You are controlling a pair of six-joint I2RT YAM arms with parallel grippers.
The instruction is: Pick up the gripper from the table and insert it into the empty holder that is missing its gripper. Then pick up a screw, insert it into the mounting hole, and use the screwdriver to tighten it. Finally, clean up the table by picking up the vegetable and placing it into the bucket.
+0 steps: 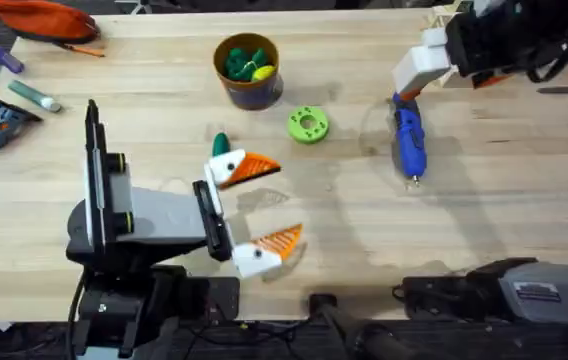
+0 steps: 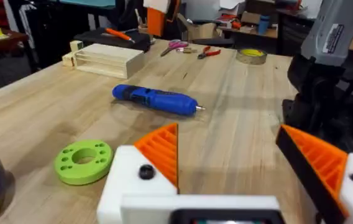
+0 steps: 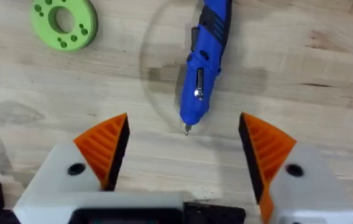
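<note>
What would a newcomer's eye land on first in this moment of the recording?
Probably the blue screwdriver lying alone on the bare wood right of centre, bit toward the arms' bases, with the open right claw above it. Next, the open left claw, orange pads spread at table centre. Behind it sit the lime-green disc and the bucket holding green and yellow pieces.

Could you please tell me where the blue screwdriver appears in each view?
Overhead: the screwdriver lies right of centre, bit toward the arms' bases.
Left wrist: screwdriver in mid-picture, in front of the wooden box.
Right wrist: screwdriver at top centre.
Shared landmark: the green disc beside it.
</note>
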